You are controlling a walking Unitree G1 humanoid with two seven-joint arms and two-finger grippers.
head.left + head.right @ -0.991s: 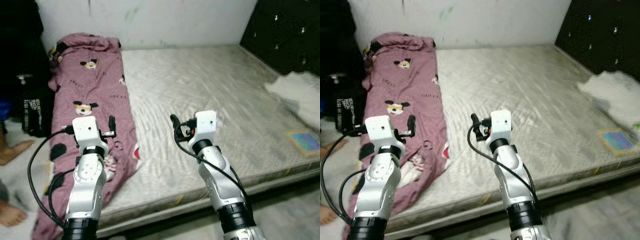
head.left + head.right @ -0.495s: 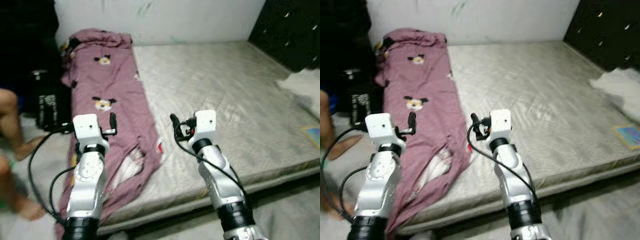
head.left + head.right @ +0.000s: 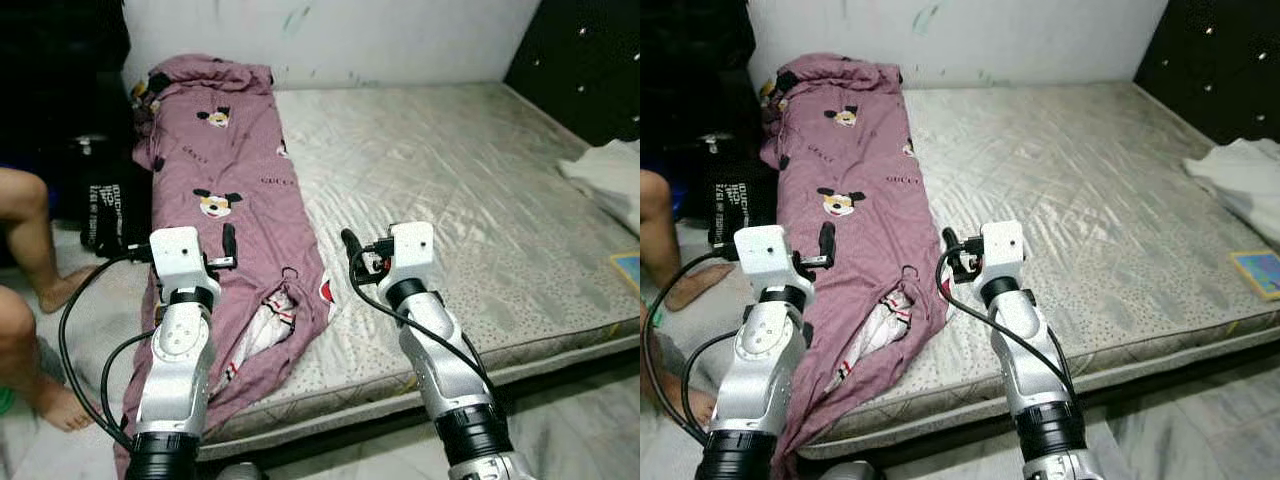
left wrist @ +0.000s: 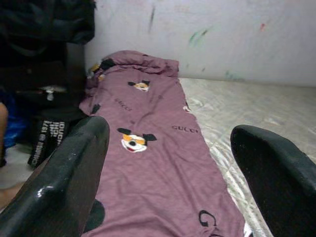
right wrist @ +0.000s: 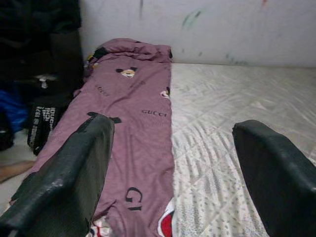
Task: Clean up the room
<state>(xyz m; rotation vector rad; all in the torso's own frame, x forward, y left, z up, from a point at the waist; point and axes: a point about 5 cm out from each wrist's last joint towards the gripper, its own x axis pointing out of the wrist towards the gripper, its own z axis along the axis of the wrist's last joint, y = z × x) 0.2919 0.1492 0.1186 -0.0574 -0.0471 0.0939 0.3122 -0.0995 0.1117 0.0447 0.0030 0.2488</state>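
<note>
1. Left eye view shows a maroon quilt (image 3: 245,190) with cartoon mouse heads lying lengthwise along the left side of a bare mattress (image 3: 450,190), its near end spilling over the mattress edge toward the floor.
2. Both arms are raised in front of the robot. The left gripper (image 4: 168,168) hangs above the near part of the quilt with its fingers spread wide apart and nothing between them; the right gripper (image 5: 182,168) is over the mattress just beside the quilt's edge, also spread wide and empty.
3. Judged from the task, the quilt is the likely thing to tidy, and no grasp has begun.
4. Risks: a person's bare legs (image 3: 25,300) are on the floor close to the robot's left side, so a swing of the left arm or a sideways step could strike them. The quilt's hanging end could drag or snag if only one corner is pinched, and thin fabric may slip from narrow fingers.
5. Writing: "GUCCI" is printed repeatedly on the quilt, legible in both wrist views. A black bag (image 3: 105,195) beside the bed carries white lettering that is only partly legible.
6. White cloth (image 3: 1240,175) and a small colourful booklet (image 3: 1258,272) sit at the mattress's right edge.
</note>
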